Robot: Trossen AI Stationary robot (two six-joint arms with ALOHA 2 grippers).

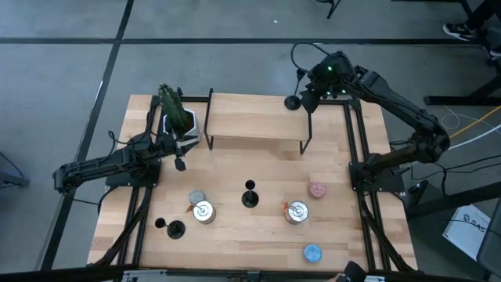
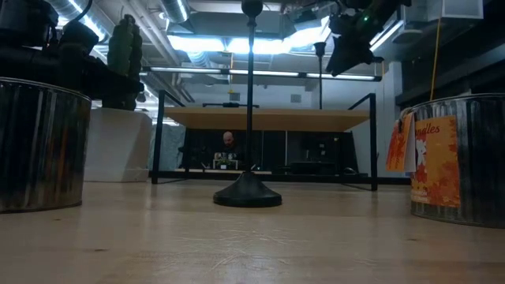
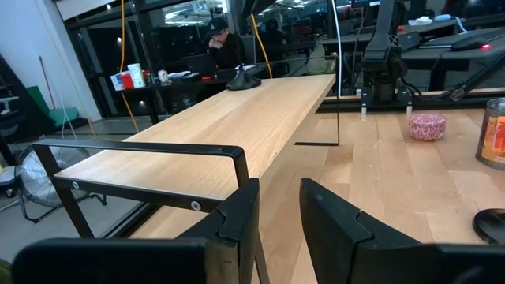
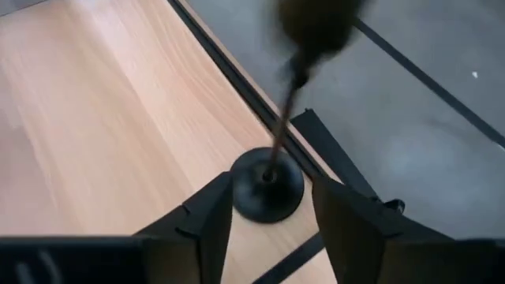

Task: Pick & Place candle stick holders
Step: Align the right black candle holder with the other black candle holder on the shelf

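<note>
Nearest the front edge of the worktop (image 1: pixel 235 235) there's a small blue tin (image 1: pixel 311 252) on the right and a candle stick holder at the front left (image 1: pixel 175 229), standing by the left rail. A bit further in, two silver tins: the left silver tin (image 1: pixel 203 211) and the right silver tin (image 1: pixel 297 212), with a little pink tin (image 1: pixel 317 190) just beyond the right one. Between the silver tins stands the middle candle stick holder (image 1: pixel 250 197), upright, round base flat on the wood, stem straight up; it's dead centre in the low view.

Behind that is the raised wooden shelf (image 1: pixel 254 117) on its black frame. The left claw (image 1: pixel 179 159) hovers near the shelf's left end. In its wrist view the fingers (image 3: pixel 237 217) sit close together with only a narrow gap and nothing between them. A green cactus-looking thing (image 1: pixel 175 107) in a white holder is just beyond it.

Far right corner of the shelf: the third candle stick holder (image 4: pixel 268 184) stands right at the shelf's edge. The right claw (image 4: pixel 268 217) is above it, fingers part open and still opening either side of the base, not squeezing it.

A person (image 3: pixel 223 43) sits at a desk way back in the room.
</note>
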